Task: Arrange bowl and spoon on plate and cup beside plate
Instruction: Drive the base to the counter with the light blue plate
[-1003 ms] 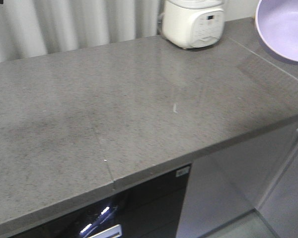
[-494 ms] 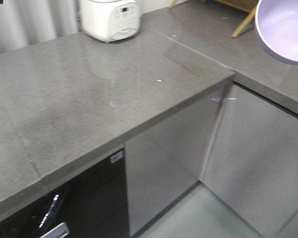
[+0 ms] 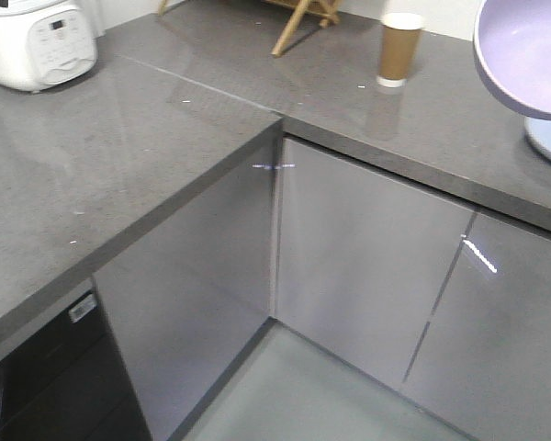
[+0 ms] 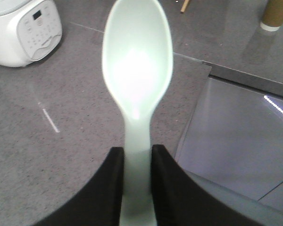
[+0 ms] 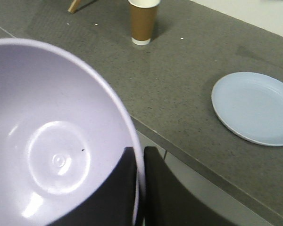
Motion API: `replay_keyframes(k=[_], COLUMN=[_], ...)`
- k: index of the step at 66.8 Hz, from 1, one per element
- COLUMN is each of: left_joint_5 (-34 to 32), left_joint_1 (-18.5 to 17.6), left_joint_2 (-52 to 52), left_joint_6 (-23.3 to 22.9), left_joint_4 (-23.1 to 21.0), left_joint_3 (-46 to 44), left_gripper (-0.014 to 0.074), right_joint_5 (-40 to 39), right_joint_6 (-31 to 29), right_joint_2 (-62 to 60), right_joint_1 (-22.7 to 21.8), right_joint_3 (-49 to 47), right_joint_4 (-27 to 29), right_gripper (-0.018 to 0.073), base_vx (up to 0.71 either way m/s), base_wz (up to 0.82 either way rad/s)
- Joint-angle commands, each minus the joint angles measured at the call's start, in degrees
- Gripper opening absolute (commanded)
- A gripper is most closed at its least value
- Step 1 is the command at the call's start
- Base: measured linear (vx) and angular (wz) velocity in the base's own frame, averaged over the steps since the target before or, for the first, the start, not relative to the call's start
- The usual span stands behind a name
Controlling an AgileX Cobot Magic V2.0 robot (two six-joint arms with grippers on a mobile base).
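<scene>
One lavender bowl (image 5: 56, 141), one mint-green spoon (image 4: 137, 70), one pale blue plate (image 5: 257, 106), one brown paper cup (image 5: 143, 21), one white rice cooker (image 3: 37, 41), one grey table (image 3: 165, 138), two black tools, a left tool (image 4: 137, 157) and a right tool (image 5: 139, 155), one item in each.

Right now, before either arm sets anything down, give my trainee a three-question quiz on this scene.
1. True or false: the bowl already sits on the plate.
2. The left gripper holds: A) nothing B) the spoon C) the plate.
3. Fill in: the right gripper pinches the bowl by its ____.
Key: 1 false; 2 B; 3 rim.
</scene>
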Motion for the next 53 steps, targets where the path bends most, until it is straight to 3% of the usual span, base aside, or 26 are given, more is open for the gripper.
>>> replay_keyframes(k=[1,53], left_joint_5=[-3.79,-3.79], left_joint_1=[-0.39,-0.39], left_joint_2=[-1.55,-1.55], left_joint_6=[-0.39,-0.39], left_joint_4=[-0.47,-0.47], left_joint_3=[-1.57,-1.57], left_gripper=[0.0003,0.0003], right_joint_5=[-4.46,-4.46], right_joint_6=[-0.31,-0.31], right_joint_2=[-1.40,-1.40], right_joint_1=[-0.23,-0.23], right_joint_3=[-1.58,-1.58], right_joint_4=[0.01,0.01], right_gripper=[-0.0010,-0.0010], base_vx=[0.00,0.06], base_wz=[-0.43,-0.49])
